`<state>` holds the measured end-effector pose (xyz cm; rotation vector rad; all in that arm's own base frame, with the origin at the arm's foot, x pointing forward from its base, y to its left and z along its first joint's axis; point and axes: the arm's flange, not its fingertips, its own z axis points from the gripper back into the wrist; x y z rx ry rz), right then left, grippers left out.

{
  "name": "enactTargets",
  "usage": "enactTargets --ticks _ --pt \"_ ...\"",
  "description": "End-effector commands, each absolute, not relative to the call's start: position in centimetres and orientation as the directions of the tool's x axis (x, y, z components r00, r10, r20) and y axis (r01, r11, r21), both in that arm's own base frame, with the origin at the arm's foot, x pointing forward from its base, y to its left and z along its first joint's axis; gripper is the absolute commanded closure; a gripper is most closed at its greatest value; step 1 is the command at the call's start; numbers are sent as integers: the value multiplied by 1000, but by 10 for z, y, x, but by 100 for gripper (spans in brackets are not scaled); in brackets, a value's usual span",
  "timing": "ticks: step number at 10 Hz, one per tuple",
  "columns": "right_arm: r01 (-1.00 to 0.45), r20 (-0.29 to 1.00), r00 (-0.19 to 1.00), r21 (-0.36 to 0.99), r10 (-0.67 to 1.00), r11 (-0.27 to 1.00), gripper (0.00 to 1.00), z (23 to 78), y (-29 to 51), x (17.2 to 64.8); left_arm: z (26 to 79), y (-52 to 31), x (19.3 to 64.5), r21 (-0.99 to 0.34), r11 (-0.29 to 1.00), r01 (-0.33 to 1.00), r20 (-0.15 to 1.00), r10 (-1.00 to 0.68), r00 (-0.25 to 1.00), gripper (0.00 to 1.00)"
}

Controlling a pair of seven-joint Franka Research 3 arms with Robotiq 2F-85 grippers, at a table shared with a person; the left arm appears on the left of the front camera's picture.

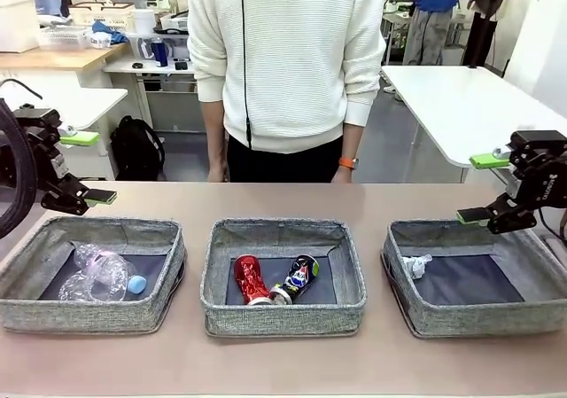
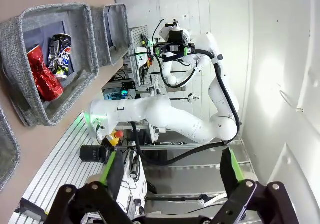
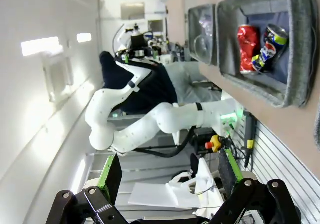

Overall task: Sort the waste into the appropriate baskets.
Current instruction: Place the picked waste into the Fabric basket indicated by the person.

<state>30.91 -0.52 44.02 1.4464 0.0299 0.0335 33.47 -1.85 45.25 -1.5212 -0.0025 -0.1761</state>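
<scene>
Three grey woven baskets stand in a row. The left basket (image 1: 89, 314) holds clear plastic bottles (image 1: 96, 274), one blue-capped. In the middle basket (image 1: 283, 318) (image 2: 85, 39) (image 3: 297, 54) lie a crushed red can (image 1: 251, 279) (image 2: 44, 77) (image 3: 247, 47) and a dark blue-black can (image 1: 299, 278) (image 2: 60, 54) (image 3: 271, 47). A crumpled white paper wad (image 1: 416, 265) sits in the right basket (image 1: 478, 318). My left gripper (image 1: 89, 167) (image 2: 172, 171) hovers open above the table's left end. My right gripper (image 1: 481, 187) (image 3: 167, 176) hovers open above the right basket's far side. Both are empty.
A person in a white sweater (image 1: 283, 61) stands at the far edge of the table, arms hanging down. The brown tabletop (image 1: 283, 367) is bare in front of and between the baskets. Other tables and shelves stand behind.
</scene>
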Motion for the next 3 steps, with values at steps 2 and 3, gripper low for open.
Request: enactTargets --ticks 2,3 --pt "13 -17 999 992 32 123 0 445 -3 309 455 -20 333 -992 36 122 117 -121 986 0" --pt "13 -17 999 992 32 123 0 445 -3 309 455 -20 333 -992 36 122 117 -121 986 0"
